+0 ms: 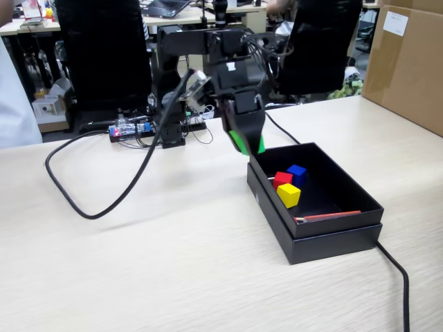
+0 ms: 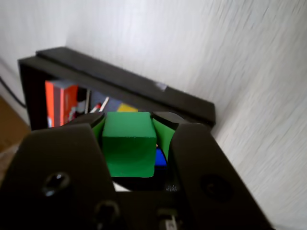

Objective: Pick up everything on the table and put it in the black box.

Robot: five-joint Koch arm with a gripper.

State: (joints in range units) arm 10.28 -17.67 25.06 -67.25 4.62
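Note:
My gripper (image 1: 250, 145) is shut on the green cube (image 2: 128, 143) and holds it in the air just above the far left corner of the black box (image 1: 332, 238). In the fixed view only a sliver of the green cube (image 1: 241, 143) shows between the black jaws. The red cube (image 1: 282, 179), the blue cube (image 1: 297, 172) and the yellow cube (image 1: 288, 195) lie close together inside the box. In the wrist view the box's wall (image 2: 144, 88) lies ahead, with the yellow cube (image 2: 126, 108) and the blue cube (image 2: 161, 158) peeking round the green one.
A thick black cable (image 1: 111, 200) loops over the beige table (image 1: 152, 270) left of the arm. Another cable (image 1: 401, 283) runs from the box's right end to the front edge. A brown cardboard box (image 1: 408, 62) stands at the back right. A thin red strip (image 1: 329, 216) lies in the box.

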